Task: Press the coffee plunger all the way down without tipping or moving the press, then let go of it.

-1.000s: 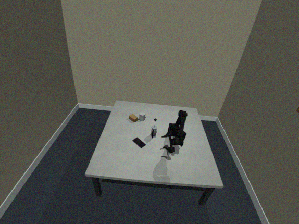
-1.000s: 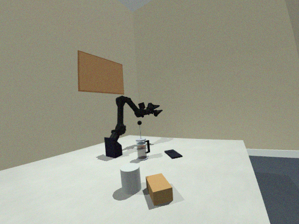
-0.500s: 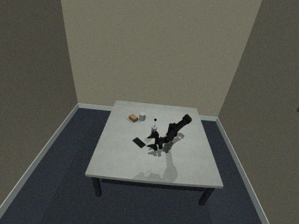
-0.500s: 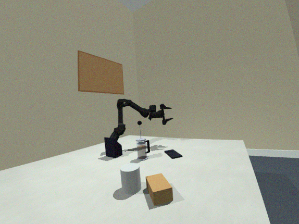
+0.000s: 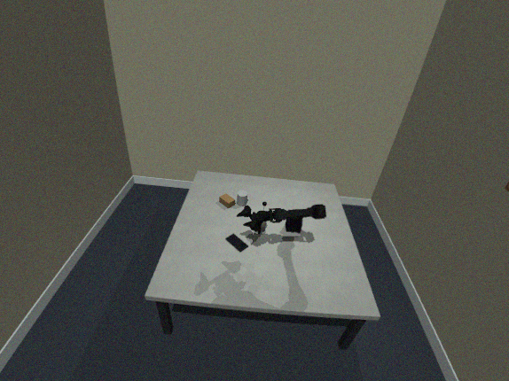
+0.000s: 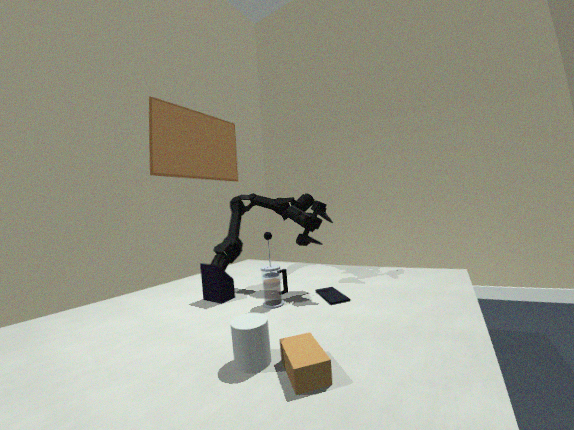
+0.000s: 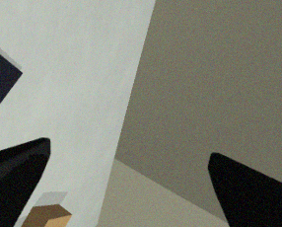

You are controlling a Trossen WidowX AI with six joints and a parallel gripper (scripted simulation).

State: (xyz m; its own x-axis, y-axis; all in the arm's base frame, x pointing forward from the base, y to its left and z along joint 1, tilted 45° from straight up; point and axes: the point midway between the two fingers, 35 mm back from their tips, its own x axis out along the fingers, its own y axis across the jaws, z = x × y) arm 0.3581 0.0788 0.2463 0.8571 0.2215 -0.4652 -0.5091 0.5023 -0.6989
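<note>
Coffee press upright on white table; plunger rod vertical, knob raised. Gripper above, fingers wide apart, holding nothing. Beige walls.

Top view: high, distant, looking down on the whole white table. Exterior view: low, near the table edge, facing the black arm. Wrist view: close, tilted; shares the tan block with both.

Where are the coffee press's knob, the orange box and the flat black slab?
plunger knob (image 6: 268,235), exterior view, the ball's middle.
orange box (image 6: 305,363), exterior view, its top face.
black slab (image 6: 333,295), exterior view, its flat top.
</note>
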